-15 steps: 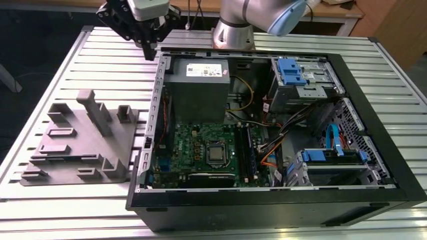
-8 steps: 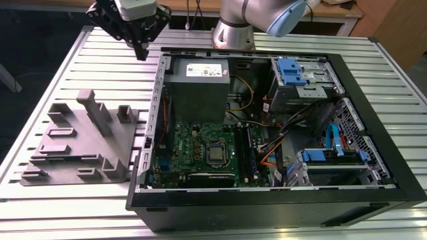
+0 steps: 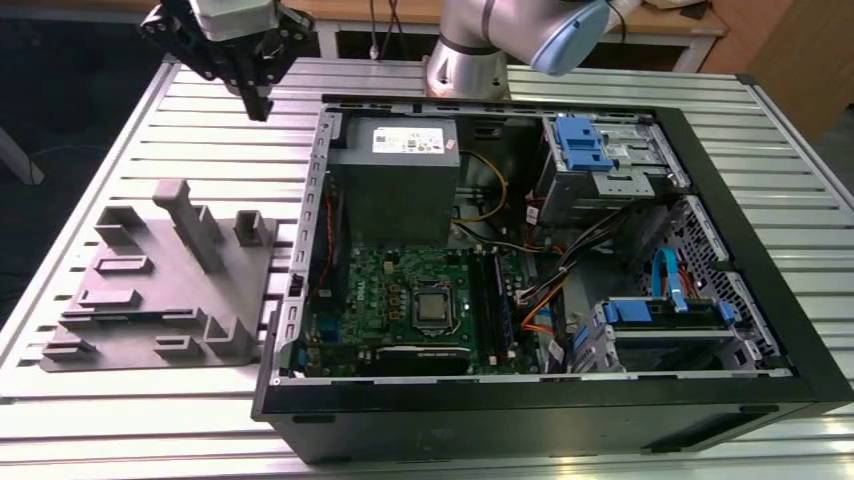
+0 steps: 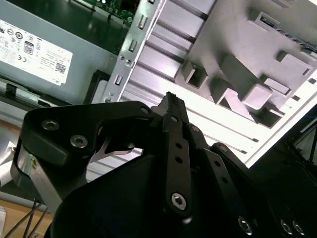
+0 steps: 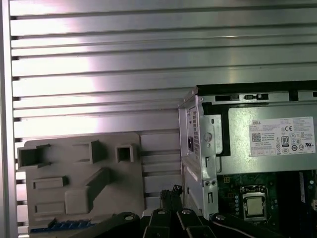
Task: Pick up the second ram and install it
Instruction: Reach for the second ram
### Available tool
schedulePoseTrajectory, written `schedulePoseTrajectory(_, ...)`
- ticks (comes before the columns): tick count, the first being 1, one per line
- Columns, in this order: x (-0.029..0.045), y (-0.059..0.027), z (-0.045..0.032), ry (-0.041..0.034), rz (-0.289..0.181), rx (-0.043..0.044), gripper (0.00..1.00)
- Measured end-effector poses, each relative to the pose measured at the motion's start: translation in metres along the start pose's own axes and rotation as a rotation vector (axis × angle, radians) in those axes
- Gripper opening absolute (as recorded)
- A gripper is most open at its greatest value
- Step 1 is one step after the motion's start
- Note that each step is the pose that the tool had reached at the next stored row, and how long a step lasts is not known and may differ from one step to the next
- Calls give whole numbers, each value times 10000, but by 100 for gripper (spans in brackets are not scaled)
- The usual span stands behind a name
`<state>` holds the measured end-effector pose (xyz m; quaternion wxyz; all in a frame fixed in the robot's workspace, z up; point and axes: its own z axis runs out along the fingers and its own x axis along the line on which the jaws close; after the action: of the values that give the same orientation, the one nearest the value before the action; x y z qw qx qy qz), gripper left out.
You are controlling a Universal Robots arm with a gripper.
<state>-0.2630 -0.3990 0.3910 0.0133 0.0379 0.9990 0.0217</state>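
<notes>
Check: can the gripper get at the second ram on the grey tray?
Probably yes. The gripper hangs over the table near the holder tray, jaws shut; nothing covers the second ram at the tray's edge.

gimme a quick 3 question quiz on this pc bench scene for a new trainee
1. True or false: the tool hangs inside the computer case.
2. What lies on the table at the exterior view's left of the case? A keyboard; B grey holder tray; C monitor.
3. Fill in: the green board inside the open case is the ___.
Key: 1 false, it hangs above the table, outside the case; 2 B; 3 motherboard.
</notes>
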Motion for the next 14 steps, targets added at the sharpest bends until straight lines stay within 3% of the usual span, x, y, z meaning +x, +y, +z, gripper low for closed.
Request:
schedulePoseTrajectory(6,137,-24,8,1,0,0,7)
schedulePoseTrajectory(14,223,-79,34,0,-1,0,7)
